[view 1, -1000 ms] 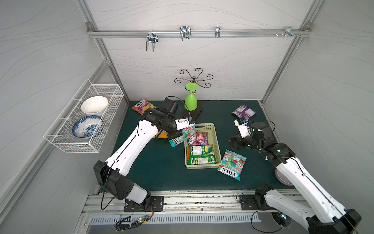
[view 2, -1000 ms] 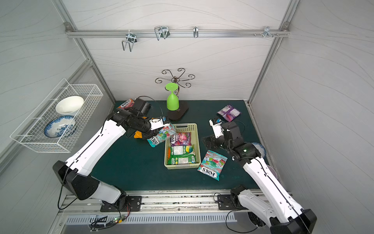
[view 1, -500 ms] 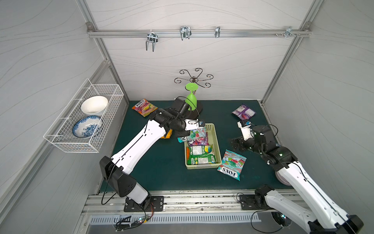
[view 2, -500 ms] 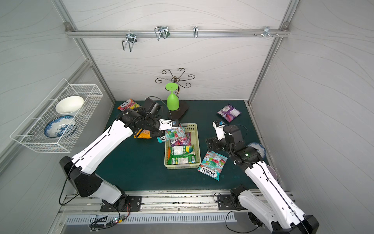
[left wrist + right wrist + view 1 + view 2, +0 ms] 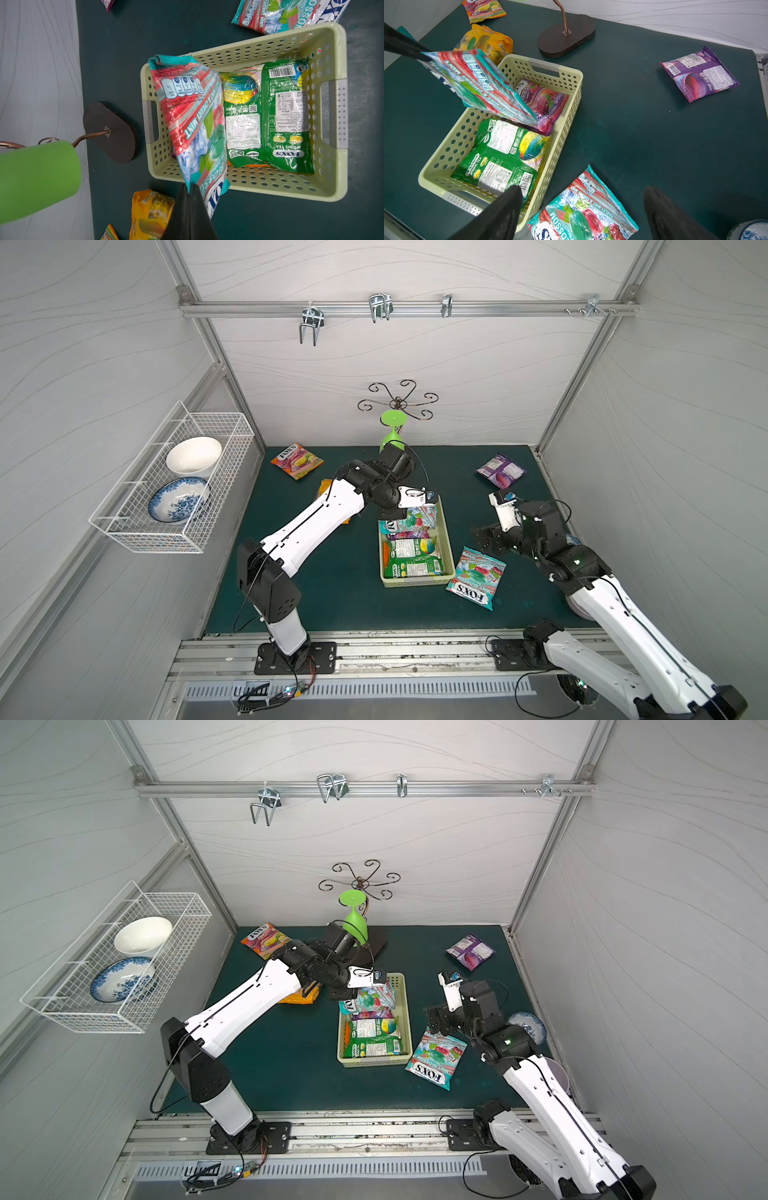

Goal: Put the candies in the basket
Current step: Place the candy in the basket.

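- While the left pincer (image 5: 189, 190) is clamped on one corner of a glossy teal-and-red mint candy bag (image 5: 193, 116), that bag hangs tilted over the far end of the shallow pale yellow-green perforated plastic basket (image 5: 417, 581).
- The free end of the bag dips inside the rim, above a purple-pink berry candy bag (image 5: 544, 101). Whether the two touch cannot be told.
- The held corner sits just outside the basket's left wall.
- The step in hand looks like the drop-off of this bag.
- Also in the basket is a crinkled green tea candy bag (image 5: 411, 558), lying flat at the near end.
- The right pincer (image 5: 583, 191) is spread wide and empty. It hovers over a second teal-and-red mint bag (image 5: 476, 576), which lies flat on the dark green table (image 5: 332, 572) just beside the basket's near right corner.
- Other bags lie outside the basket:
  - a purple foil candy bag (image 5: 500, 470) is near the far right corner
  - an orange-and-pink fruit candy bag (image 5: 296, 460) is at the far left
  - a yellow-orange candy bag (image 5: 151, 212) is near the basket's far left corner, partly under the left arm
- The next move probably calls for a small shift inward, so the held corner clears the wall. The left pincer can then let go and the bag should fall flat rather than drape over the rim.
- The right pincer would then need to come down and catch an edge or crease of the flat bag below it, since slick film gives little to bite.
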### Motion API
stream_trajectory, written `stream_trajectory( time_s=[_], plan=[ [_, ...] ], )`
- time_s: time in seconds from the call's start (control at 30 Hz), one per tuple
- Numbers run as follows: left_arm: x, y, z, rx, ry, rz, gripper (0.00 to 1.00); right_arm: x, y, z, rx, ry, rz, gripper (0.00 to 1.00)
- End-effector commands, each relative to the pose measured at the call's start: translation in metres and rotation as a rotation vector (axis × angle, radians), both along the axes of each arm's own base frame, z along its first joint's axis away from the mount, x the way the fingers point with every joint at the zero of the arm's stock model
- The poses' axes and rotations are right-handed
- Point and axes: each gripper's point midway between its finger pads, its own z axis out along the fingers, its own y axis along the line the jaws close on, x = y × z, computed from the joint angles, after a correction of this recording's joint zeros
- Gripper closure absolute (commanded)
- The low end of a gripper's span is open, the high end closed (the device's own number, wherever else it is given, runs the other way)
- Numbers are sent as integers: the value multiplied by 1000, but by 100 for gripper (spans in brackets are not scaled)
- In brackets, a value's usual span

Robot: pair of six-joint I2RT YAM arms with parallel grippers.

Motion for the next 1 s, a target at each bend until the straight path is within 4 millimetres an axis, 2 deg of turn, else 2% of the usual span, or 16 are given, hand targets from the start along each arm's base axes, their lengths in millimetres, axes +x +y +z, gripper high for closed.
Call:
stream_trajectory(
  time_s=[0.0, 0.27, 0.67, 0.97],
  plan=[
    [12, -24, 22, -79, -72, -40, 100, 2, -4, 6, -12, -42, -11, 5],
    [14, -33, -2, -50, -24, -48, 100, 1, -5, 6, -15, -62, -14, 5],
    [19, -28, -32, 40, -11, -61, 100, 1, -3, 10, -1, -82, -1, 4],
    [41, -27, -45, 83, -86, -34, 100, 2, -5, 11, -6, -88, -8, 4]
  ],
)
